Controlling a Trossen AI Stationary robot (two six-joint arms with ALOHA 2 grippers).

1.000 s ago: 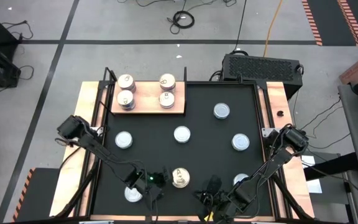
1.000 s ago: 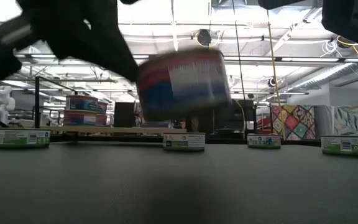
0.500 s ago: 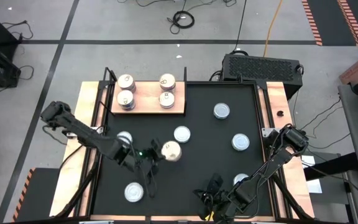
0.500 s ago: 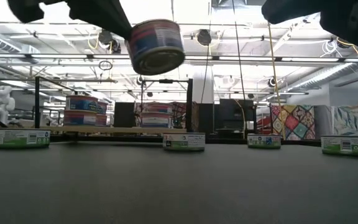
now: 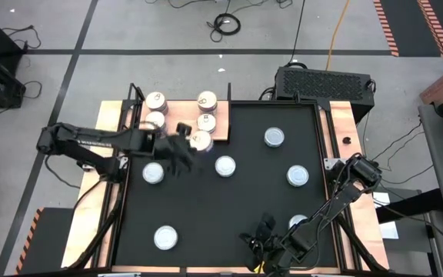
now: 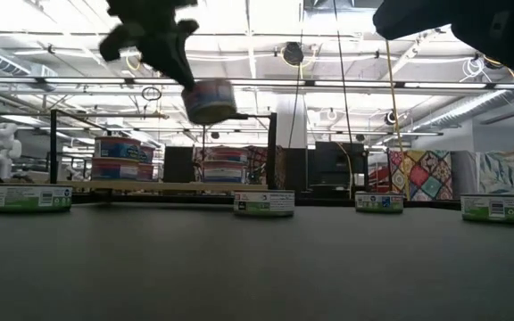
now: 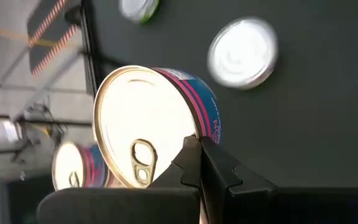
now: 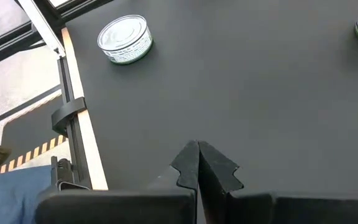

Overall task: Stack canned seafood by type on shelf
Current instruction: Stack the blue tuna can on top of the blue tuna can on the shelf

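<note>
My left gripper (image 5: 190,145) is shut on a can (image 5: 201,140) with a gold pull-tab lid and a pink-and-blue label. It holds the can high over the mat, just off the near edge of the pale wooden shelf (image 5: 181,129). Several like cans (image 5: 207,121) stand on the shelf. Silver-lidded cans (image 5: 224,165) sit upright on the black mat (image 5: 229,208). My right gripper (image 8: 197,163) waits shut above the mat near the table's near edge, holding nothing. My left gripper pinches the can at its lid rim (image 7: 189,133), beside the pull-tab, between the tips of its two fingers. The fingers slant down from the table's left. The can (image 6: 209,100) is lifted clear and tilted, its lid turned toward the gripper.
Silver-lidded cans lie scattered on the mat: one at the left (image 5: 153,173), one in the middle, two at the right (image 5: 274,137) (image 5: 298,175) and two near the near edge (image 5: 165,237) (image 5: 298,223). A black box (image 5: 325,81) stands beyond the far right corner.
My left gripper has swung from the table's near edge up and toward the far edge, to the shelf, rolling as it went. The can has gone with it, lifted higher and still tilted. My right gripper has stayed in place.
</note>
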